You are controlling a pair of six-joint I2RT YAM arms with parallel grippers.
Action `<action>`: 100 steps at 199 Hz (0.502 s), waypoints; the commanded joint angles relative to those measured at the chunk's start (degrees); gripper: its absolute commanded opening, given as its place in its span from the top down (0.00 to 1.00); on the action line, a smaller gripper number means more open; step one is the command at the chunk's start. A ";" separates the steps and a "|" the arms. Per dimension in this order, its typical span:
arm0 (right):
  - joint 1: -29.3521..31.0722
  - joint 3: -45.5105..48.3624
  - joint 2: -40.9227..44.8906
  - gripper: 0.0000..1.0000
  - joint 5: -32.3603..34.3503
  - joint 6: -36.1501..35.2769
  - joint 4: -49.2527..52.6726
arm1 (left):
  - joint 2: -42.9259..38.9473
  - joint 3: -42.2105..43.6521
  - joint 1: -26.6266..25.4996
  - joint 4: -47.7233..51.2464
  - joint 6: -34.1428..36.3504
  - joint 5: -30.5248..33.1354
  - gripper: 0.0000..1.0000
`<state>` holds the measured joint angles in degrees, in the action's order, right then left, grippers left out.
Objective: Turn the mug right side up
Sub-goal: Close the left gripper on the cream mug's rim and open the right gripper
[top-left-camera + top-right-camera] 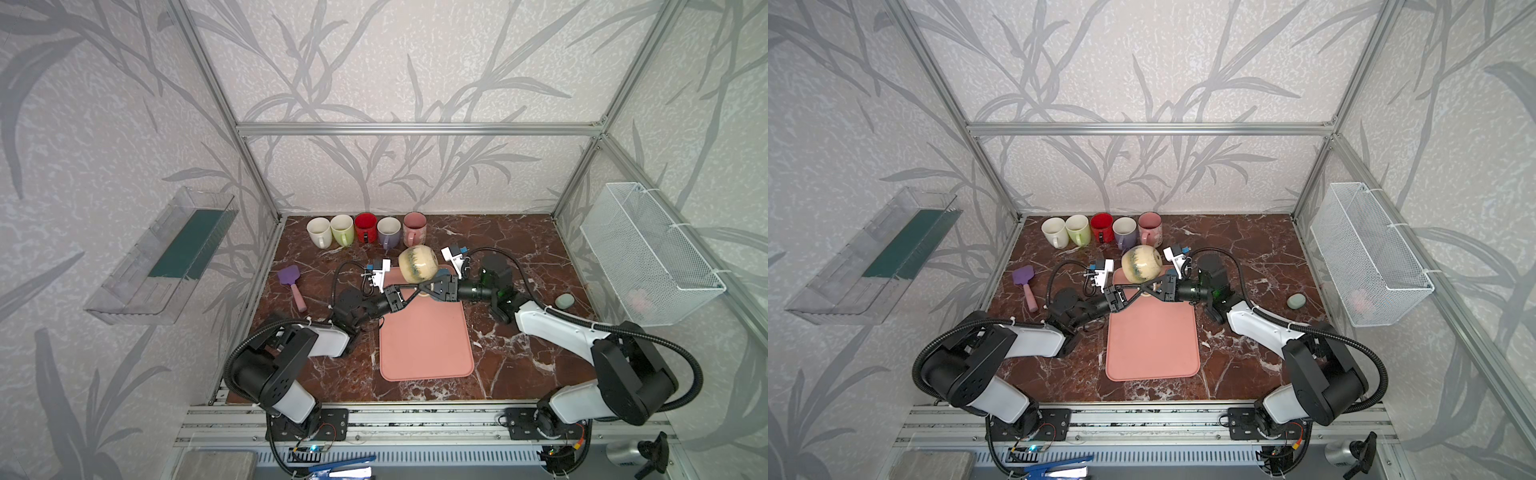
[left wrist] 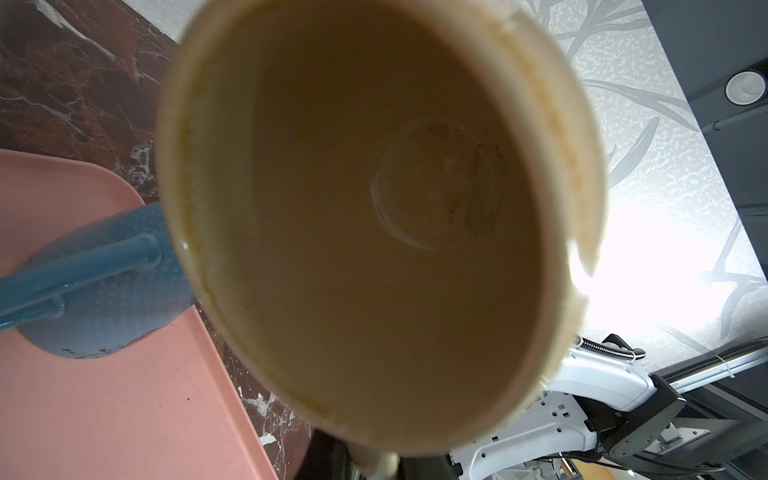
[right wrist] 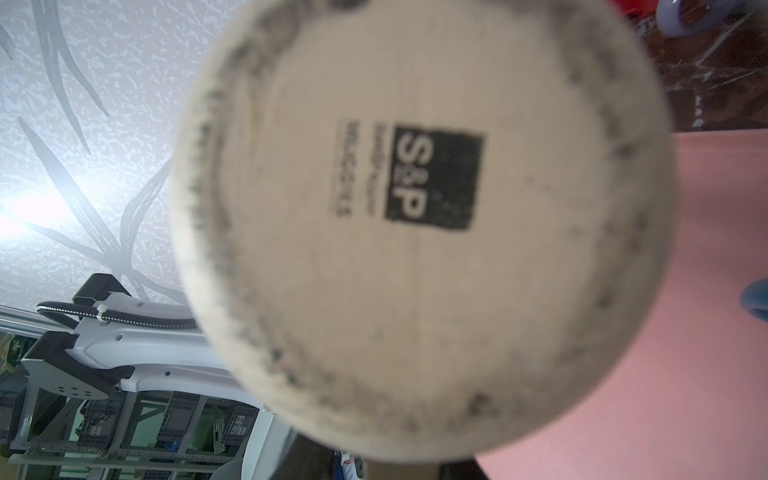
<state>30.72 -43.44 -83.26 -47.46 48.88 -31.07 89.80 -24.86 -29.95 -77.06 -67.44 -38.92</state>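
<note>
Left tool (image 1: 419,289) is pinched shut on the handle (image 2: 376,461) of the cream mug (image 1: 417,264), which hangs on its side mid-frame in both top views, over the upper end of the pink tray (image 1: 426,349), mouth facing left. Right tool (image 1: 426,287) meets it there; I cannot tell whether it grips. The turn looks half done to me: next, swing the base down and set the mug upright.

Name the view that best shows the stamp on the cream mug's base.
The right wrist view: the mug turns its base to the lens, and the stamp reads S&P, slightly blurred. The left wrist view looks into its mouth; both top views show only its side.
</note>
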 commanded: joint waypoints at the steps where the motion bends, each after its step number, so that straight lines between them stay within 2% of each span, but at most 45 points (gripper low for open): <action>1: 0.61 -2.51 2.93 0.65 -2.06 -2.58 0.01 | -2.79 0.20 0.02 -3.87 1.96 0.77 1.00; 100: -0.11 -3.20 4.54 0.63 -0.51 -5.98 5.91 | -3.75 1.47 0.86 -3.87 2.31 0.82 1.00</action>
<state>30.76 -44.21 -81.17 -47.37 44.45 -24.71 88.38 -23.42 -29.67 -76.47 -66.59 -38.81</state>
